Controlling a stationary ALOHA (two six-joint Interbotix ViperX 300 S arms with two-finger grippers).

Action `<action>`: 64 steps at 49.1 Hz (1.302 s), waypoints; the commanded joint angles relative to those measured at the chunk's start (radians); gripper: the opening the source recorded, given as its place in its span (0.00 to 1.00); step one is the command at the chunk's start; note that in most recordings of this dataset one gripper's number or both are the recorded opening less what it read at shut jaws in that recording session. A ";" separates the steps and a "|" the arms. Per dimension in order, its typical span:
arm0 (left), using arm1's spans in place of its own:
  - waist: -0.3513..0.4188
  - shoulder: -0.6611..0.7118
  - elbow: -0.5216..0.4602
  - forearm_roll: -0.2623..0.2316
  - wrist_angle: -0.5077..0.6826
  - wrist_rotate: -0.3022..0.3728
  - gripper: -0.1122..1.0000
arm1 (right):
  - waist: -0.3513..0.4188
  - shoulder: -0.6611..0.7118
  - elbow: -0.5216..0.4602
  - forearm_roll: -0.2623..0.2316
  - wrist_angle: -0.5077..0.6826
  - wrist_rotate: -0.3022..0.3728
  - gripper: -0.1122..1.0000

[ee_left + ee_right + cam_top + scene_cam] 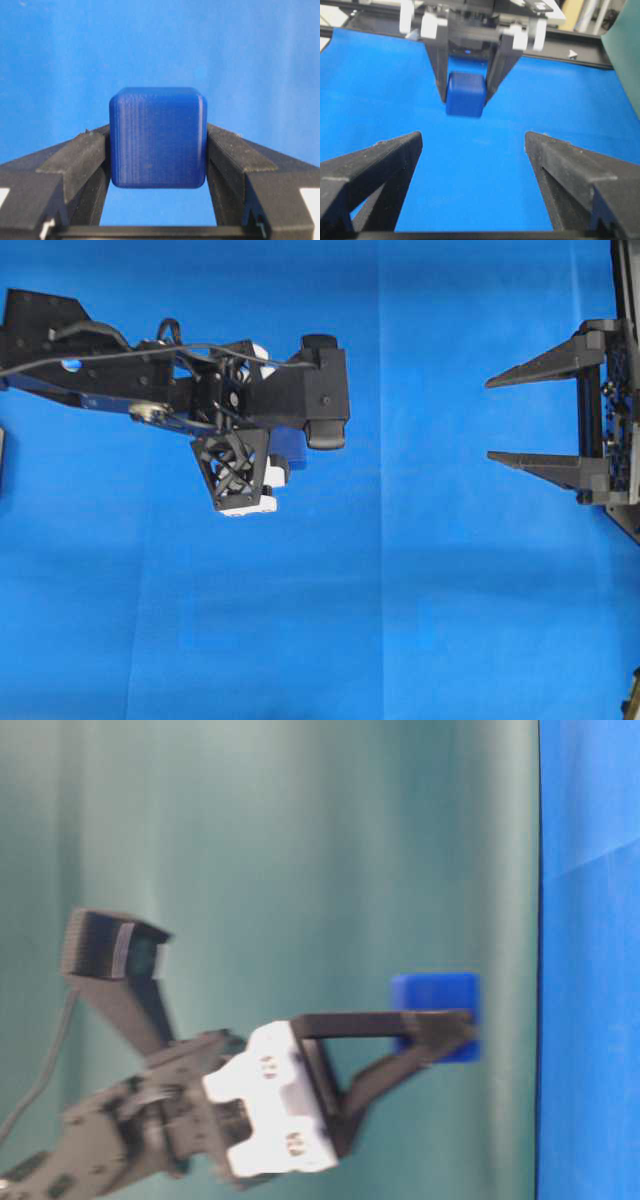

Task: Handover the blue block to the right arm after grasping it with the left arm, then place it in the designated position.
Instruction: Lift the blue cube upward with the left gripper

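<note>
Dark-blue and rounded, the blue block (158, 137) is sitting pinched between the fingertips of the left gripper (440, 1032), lifted off the blue cloth (420, 620). The right gripper (500, 420) is waiting at the right edge of the overhead view, jaws spread wide and empty, well apart from the block, which is lying directly ahead of its gap in the right wrist view.

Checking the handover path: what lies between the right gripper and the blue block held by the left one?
Nothing but bare blue cloth. The right wrist view shows it between the open right gripper and the blue block.
</note>
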 commanded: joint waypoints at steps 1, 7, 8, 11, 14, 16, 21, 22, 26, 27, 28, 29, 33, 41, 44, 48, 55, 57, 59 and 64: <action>-0.005 -0.054 -0.058 0.003 0.026 0.005 0.54 | 0.000 0.005 -0.020 -0.002 -0.009 -0.002 0.97; -0.006 -0.072 -0.081 0.003 0.048 0.006 0.54 | 0.000 0.008 -0.020 -0.002 -0.009 -0.002 0.97; -0.006 -0.074 -0.083 0.003 0.051 0.008 0.54 | -0.002 0.008 -0.020 -0.002 -0.009 -0.002 0.97; -0.006 -0.074 -0.086 0.003 0.060 0.008 0.54 | 0.000 0.009 -0.020 -0.002 -0.009 -0.002 0.97; -0.006 -0.074 -0.087 0.003 0.067 0.008 0.54 | 0.000 0.012 -0.020 -0.002 -0.009 -0.002 0.97; -0.006 -0.074 -0.086 0.003 0.067 0.008 0.54 | -0.002 0.014 -0.021 -0.002 -0.009 -0.002 0.97; -0.006 -0.075 -0.083 0.003 0.067 0.006 0.54 | -0.002 0.017 -0.021 -0.002 -0.009 -0.002 0.97; -0.006 -0.074 -0.083 0.003 0.067 0.006 0.54 | 0.000 0.017 -0.023 -0.002 -0.009 -0.002 0.97; -0.006 -0.075 -0.083 0.003 0.067 0.006 0.54 | 0.000 0.017 -0.023 -0.002 -0.009 -0.002 0.97; -0.006 -0.075 -0.083 0.003 0.067 0.006 0.54 | 0.000 0.017 -0.023 -0.002 -0.009 -0.002 0.97; -0.006 -0.075 -0.083 0.003 0.067 0.006 0.54 | -0.002 0.017 -0.025 -0.002 -0.009 -0.002 0.97; -0.006 -0.075 -0.083 0.003 0.067 0.006 0.54 | -0.002 0.017 -0.023 -0.002 -0.009 -0.002 0.97; -0.006 -0.075 -0.083 0.003 0.067 0.006 0.54 | 0.000 0.017 -0.025 -0.002 -0.009 -0.002 0.97; -0.006 -0.075 -0.081 0.003 0.067 0.006 0.54 | -0.002 0.017 -0.025 -0.002 -0.009 -0.002 0.97; -0.006 -0.075 -0.081 0.003 0.067 0.006 0.54 | -0.002 0.017 -0.025 -0.002 -0.009 -0.002 0.97; -0.006 -0.075 -0.081 0.003 0.067 0.006 0.54 | -0.002 0.017 -0.025 -0.002 -0.009 -0.002 0.97; -0.005 -0.075 -0.080 0.003 0.067 0.006 0.54 | -0.002 0.017 -0.026 -0.002 -0.009 -0.002 0.97; -0.006 -0.075 -0.080 0.003 0.067 0.006 0.54 | -0.002 0.017 -0.026 -0.002 -0.008 -0.002 0.97; -0.006 -0.075 -0.080 0.003 0.067 0.006 0.54 | -0.002 0.017 -0.026 -0.002 -0.008 -0.002 0.97; -0.006 -0.075 -0.080 0.003 0.067 0.006 0.54 | 0.000 0.017 -0.026 -0.002 -0.006 0.000 0.97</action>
